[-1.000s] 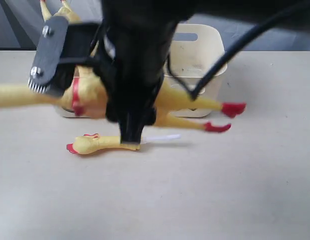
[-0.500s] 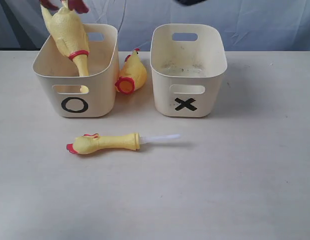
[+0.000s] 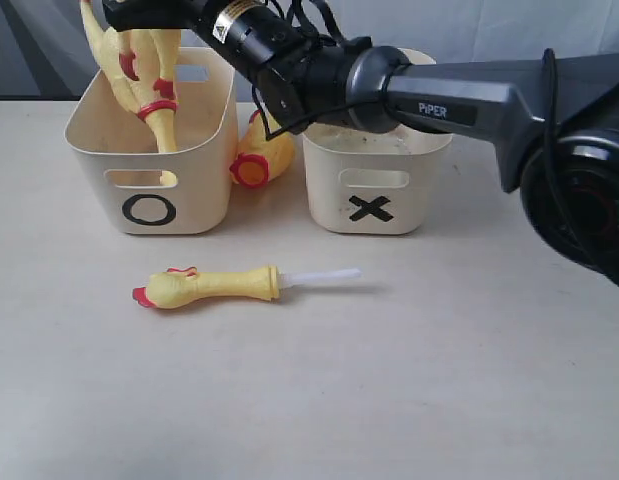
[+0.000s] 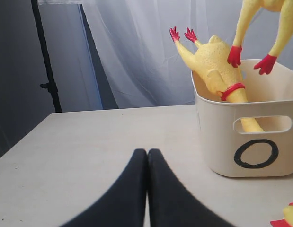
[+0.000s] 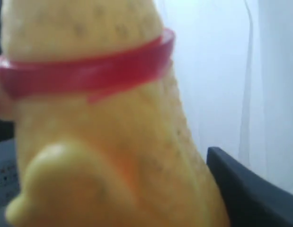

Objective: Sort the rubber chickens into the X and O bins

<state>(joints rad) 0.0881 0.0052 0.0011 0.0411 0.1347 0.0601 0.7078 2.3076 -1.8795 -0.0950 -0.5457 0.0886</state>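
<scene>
My right gripper (image 3: 149, 14) is clamped on a rubber chicken (image 5: 94, 142), reached far across so the toy hangs over the O bin (image 3: 99, 195). Its body fills my wrist camera, red neck ring close up, and I cannot tell exactly where my pads sit on it. The legs dangle straight below the gripper, red feet about level with the bin's rim. I judge the toy light, hollow and soft: it will squash under a hard squeeze and spring back, and its legs will swing. The thick body beside the ring looks like the sound place to hold; the thin legs would stretch and slip.

Under the gripper a second chicken (image 4: 215, 59) stands head-down in the bin, leaning on the rim with its feet poking above it. The hanging feet are close beside it, so the free room is the part of the bin toward my arm's base. The rim looks rounded and unlikely to snag.

Back along my arm lie a small chicken (image 3: 261, 155), just beside the O bin's wall, then the X bin (image 3: 419, 190). A head-and-neck chicken (image 3: 214, 285) with a white tube lies on the table (image 3: 439, 380), well below.

My left gripper (image 4: 147, 158) is pinched closed on nothing, low over the table, with the O bin ahead and open table between.
</scene>
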